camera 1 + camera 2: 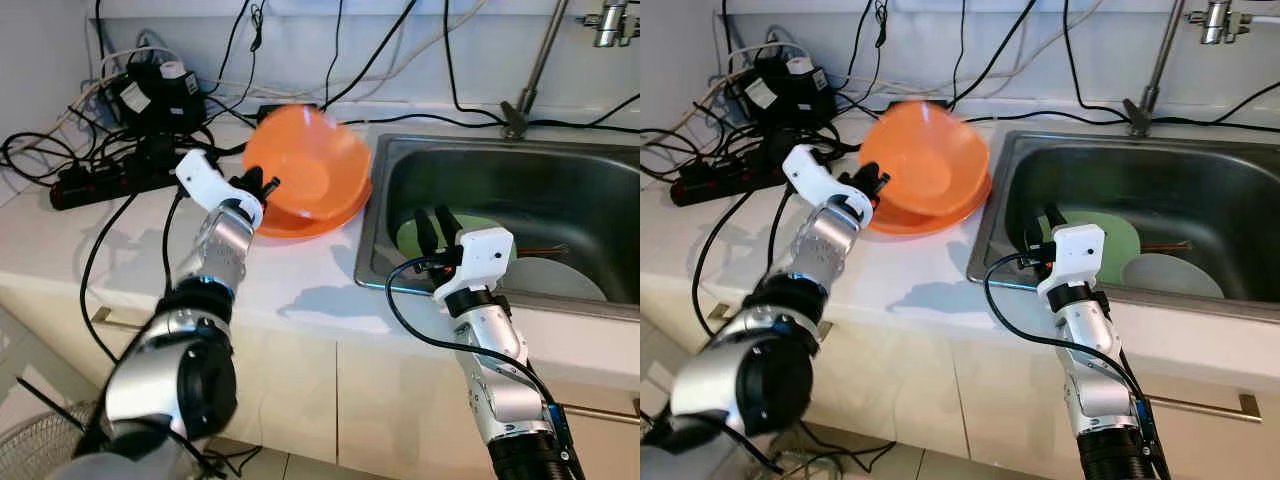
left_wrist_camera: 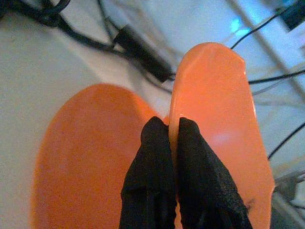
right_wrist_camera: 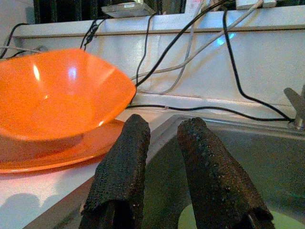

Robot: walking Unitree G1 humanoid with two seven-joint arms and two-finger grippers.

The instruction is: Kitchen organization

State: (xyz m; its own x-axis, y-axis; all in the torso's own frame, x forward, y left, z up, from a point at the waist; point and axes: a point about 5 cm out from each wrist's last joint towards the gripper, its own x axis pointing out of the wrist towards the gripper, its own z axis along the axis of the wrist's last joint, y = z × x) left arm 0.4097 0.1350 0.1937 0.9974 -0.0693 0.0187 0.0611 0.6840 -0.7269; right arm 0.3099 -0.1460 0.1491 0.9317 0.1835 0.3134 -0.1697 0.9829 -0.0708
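One bowl (image 1: 310, 165), likely light, stiff and slick, is pinched by its rim in the left pincer (image 1: 262, 186) above the plate (image 1: 320, 222); right pincer (image 1: 436, 228) hovers parted, empty.

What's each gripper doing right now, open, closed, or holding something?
Left gripper: closed on the rim of the orange bowl, tilted above the orange plate.
Right gripper: open, holding nothing, at the sink edge.
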